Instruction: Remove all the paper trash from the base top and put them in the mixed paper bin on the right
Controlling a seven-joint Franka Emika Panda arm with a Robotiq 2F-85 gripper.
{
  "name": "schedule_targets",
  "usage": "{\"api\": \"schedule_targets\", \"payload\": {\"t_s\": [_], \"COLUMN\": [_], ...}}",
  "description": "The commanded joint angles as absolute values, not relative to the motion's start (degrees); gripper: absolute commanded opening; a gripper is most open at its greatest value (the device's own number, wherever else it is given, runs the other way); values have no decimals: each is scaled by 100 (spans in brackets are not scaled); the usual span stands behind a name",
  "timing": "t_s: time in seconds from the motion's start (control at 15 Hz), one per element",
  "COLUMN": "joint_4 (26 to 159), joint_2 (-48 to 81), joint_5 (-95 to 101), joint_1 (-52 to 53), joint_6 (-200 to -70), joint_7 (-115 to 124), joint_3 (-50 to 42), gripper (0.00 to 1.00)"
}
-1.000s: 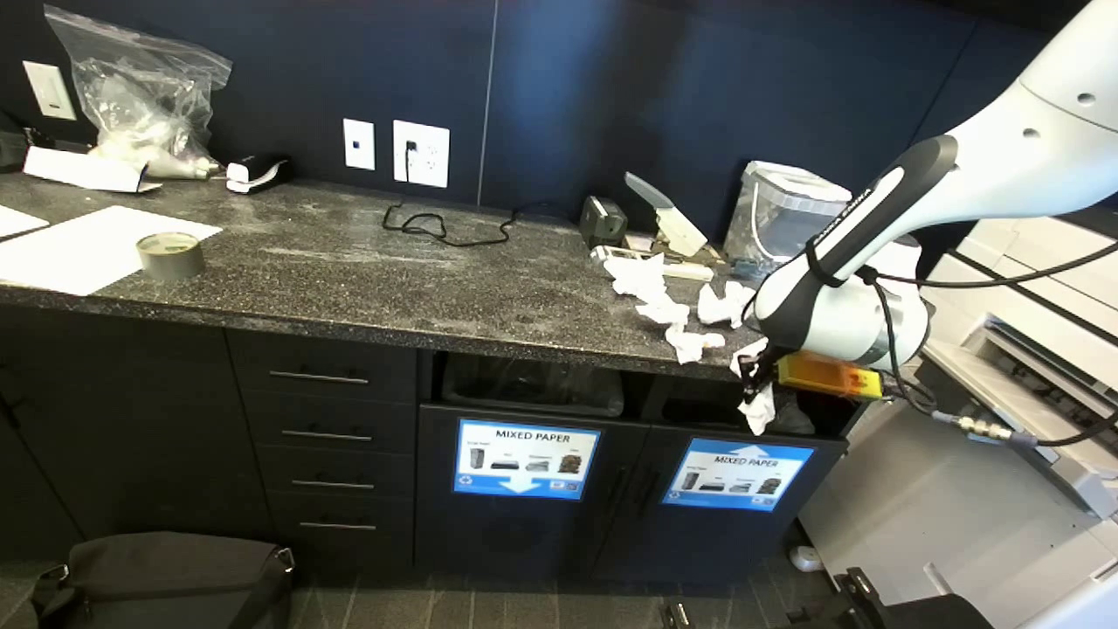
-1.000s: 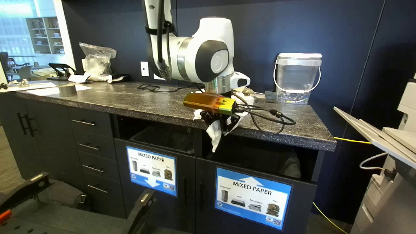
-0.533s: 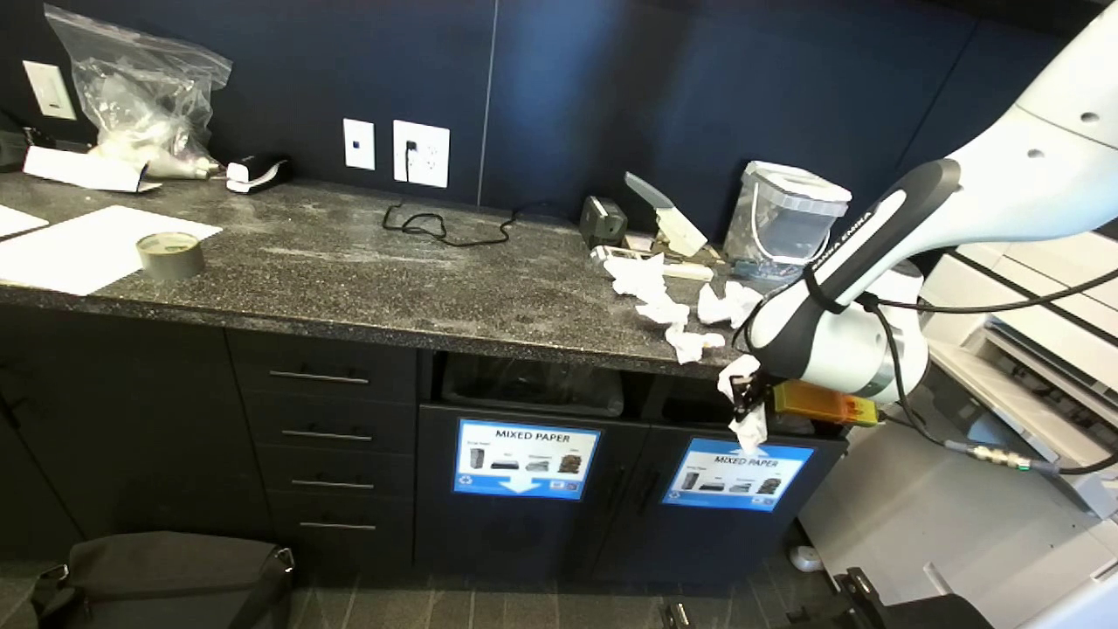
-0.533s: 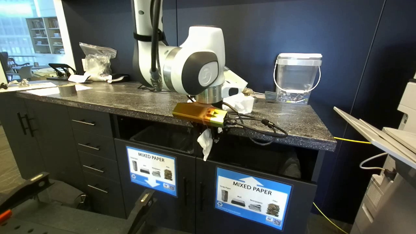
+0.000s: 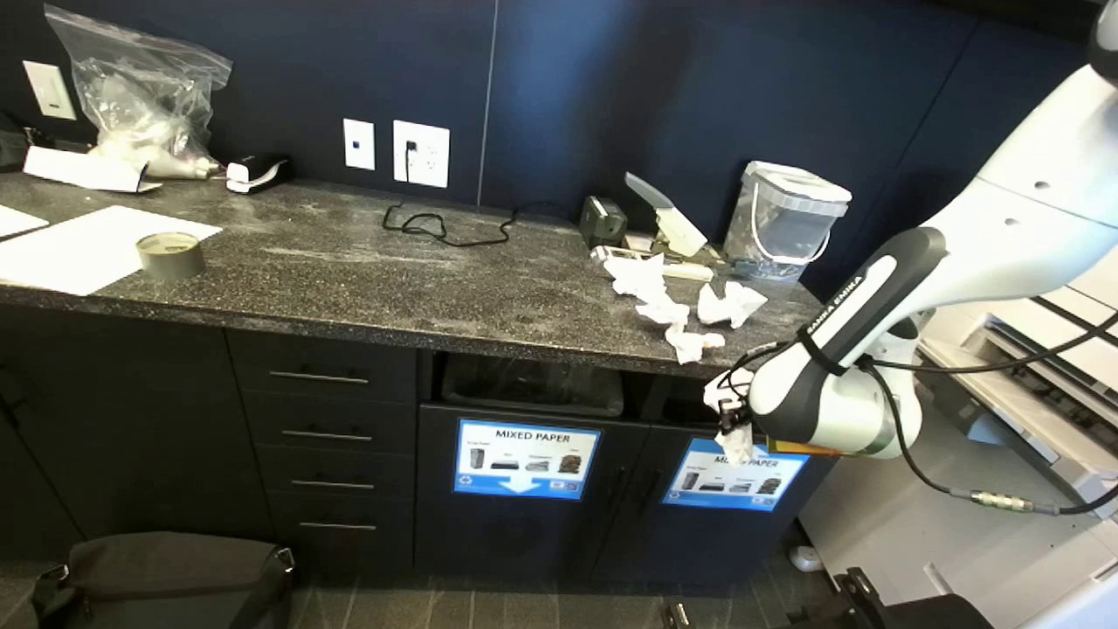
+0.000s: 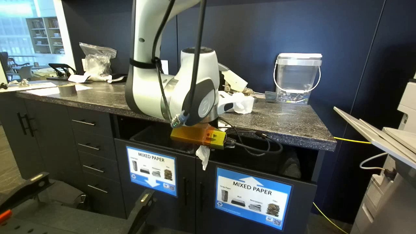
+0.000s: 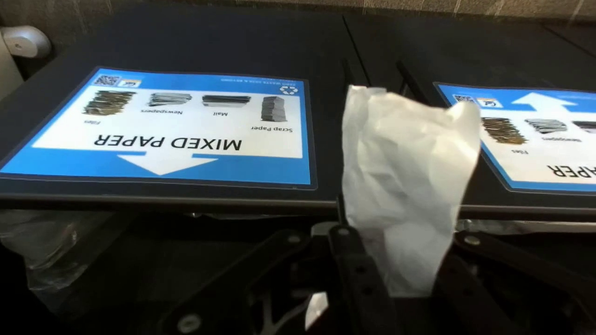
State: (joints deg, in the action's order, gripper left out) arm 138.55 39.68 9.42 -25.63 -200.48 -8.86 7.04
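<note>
My gripper (image 7: 405, 251) is shut on a crumpled white paper (image 7: 409, 186), which sticks out between the black fingers in the wrist view. In an exterior view the gripper (image 5: 732, 415) and held paper (image 5: 736, 444) are just below the counter's front edge, in front of the cabinet. In an exterior view the fingers are hidden behind the orange camera housing, and the held paper (image 6: 203, 156) hangs below it. More crumpled paper lies on the counter: a clump (image 5: 642, 279), a piece (image 5: 729, 304) and a piece near the edge (image 5: 690, 343). The right bin's dark opening (image 6: 253, 156) sits above its Mixed Paper sign (image 6: 253, 196).
The left bin (image 5: 533, 384) has a similar opening and sign. A stapler-like tool (image 5: 672, 223), a dark box (image 5: 603, 221) and a clear bucket (image 6: 297, 78) stand behind the paper. The counter edge (image 6: 276, 135) overhangs the bins. A printer (image 5: 978, 454) stands beside the cabinet.
My gripper has moved down and slightly left in both exterior views, carrying the paper from the counter edge to below it. The paper on the counter has not moved.
</note>
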Motion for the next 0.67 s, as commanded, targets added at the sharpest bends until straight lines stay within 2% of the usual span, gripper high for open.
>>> {"api": "schedule_targets", "payload": {"t_s": [0.0,0.6], "joint_4": [13737,12786], "joint_2": [4403,5699], "joint_5": [1346,1234], "joint_1": [-2364,-1624], "joint_6": [-20882,-22448], "joint_7": [-897,-889], "joint_3": [340,-366], "gripper": [13,13]}}
